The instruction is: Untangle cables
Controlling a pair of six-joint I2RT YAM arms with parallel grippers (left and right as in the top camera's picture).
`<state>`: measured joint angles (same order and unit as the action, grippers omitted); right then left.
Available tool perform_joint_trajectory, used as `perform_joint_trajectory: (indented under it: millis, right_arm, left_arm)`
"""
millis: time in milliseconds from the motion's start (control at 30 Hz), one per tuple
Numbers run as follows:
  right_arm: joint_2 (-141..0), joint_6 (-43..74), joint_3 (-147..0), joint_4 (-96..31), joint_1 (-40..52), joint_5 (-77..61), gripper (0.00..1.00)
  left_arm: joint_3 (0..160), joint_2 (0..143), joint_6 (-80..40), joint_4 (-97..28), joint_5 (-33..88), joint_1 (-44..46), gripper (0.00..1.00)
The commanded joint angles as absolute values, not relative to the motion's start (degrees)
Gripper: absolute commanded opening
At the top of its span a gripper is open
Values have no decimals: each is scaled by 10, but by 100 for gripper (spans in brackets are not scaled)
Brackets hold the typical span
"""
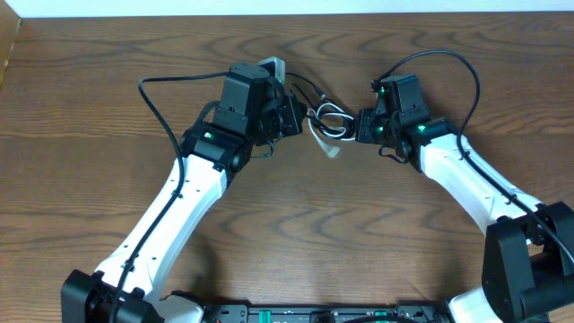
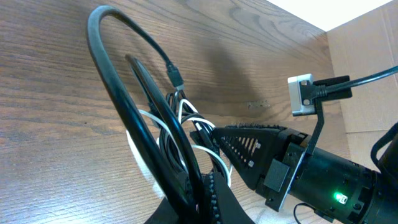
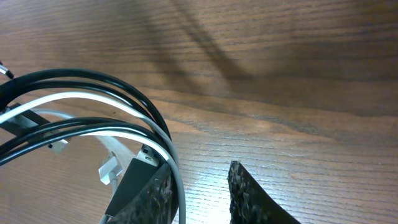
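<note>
The black cable and the white cable hang tangled in small loops between my two grippers above the wooden table. My left gripper is at the left of the bundle. In the left wrist view it is shut on the black cable, whose big loop rises from the jaws, with the white cable behind. My right gripper is at the right of the bundle. Its jaws are open; the black loops and white loops pass its left finger. A white plug hangs above the table.
Thick black arm wires arch over each arm, one on the left and one on the right. A pale connector block sits on the right arm. A cardboard box stands past the table's edge. The table's far edge is close behind.
</note>
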<state>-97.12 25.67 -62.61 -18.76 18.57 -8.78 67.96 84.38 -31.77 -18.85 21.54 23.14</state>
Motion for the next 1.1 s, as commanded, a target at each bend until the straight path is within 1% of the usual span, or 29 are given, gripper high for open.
perform_joint_trajectory:
  millis: [0, 200, 267, 300, 367, 400, 500, 567, 600, 667, 767, 833, 1000, 1033, 1067]
  right_arm:
    - [-977, 252, -630, -201, 167, -39, 24]
    - [-977, 262, -630, -281, 114, -14, 22]
    - [-977, 263, -630, -305, 97, -14, 21]
    - [-977, 263, -630, -328, 84, -14, 20]
    - [-977, 261, -630, -336, 79, -20, 20]
    - [-977, 245, -630, -333, 79, -40, 23]
    - [-977, 140, -630, -284, 86, -187, 43]
    - [-977, 85, -630, -239, 92, -313, 55]
    - [-977, 63, -630, -180, 103, -413, 63]
    - [-977, 63, -630, -143, 114, -442, 68]
    - [-977, 58, -630, -112, 134, -457, 74]
    - [-977, 31, -630, -107, 150, -457, 76]
    - [-977, -64, -630, -107, 196, -449, 76]
    - [-977, -76, -630, -107, 209, -429, 75]
    - [-977, -79, -630, -107, 216, -410, 74]
  left_arm:
    - [685, 838, -318, -185, 199, 218, 7]
    - [685, 838, -318, -186, 197, 171, 7]
    - [685, 838, -318, -197, 158, 161, 7]
    - [685, 839, -318, -221, 112, 160, 7]
    - [685, 841, -319, -237, 111, 162, 7]
    - [685, 843, -318, -244, 113, 166, 8]
    - [685, 846, -324, -245, 113, 174, 7]
    - [685, 845, -347, -234, 117, 175, 7]
    - [685, 845, -375, -213, 133, 174, 8]
    - [685, 845, -402, -203, 142, 174, 8]
    - [685, 845, -465, -203, 144, 174, 7]
    - [685, 845, -505, -203, 144, 174, 8]
    - [685, 845, -653, -203, 157, 174, 7]
    - [685, 845, -712, -203, 172, 174, 7]
    - [685, 845, -738, -203, 178, 174, 7]
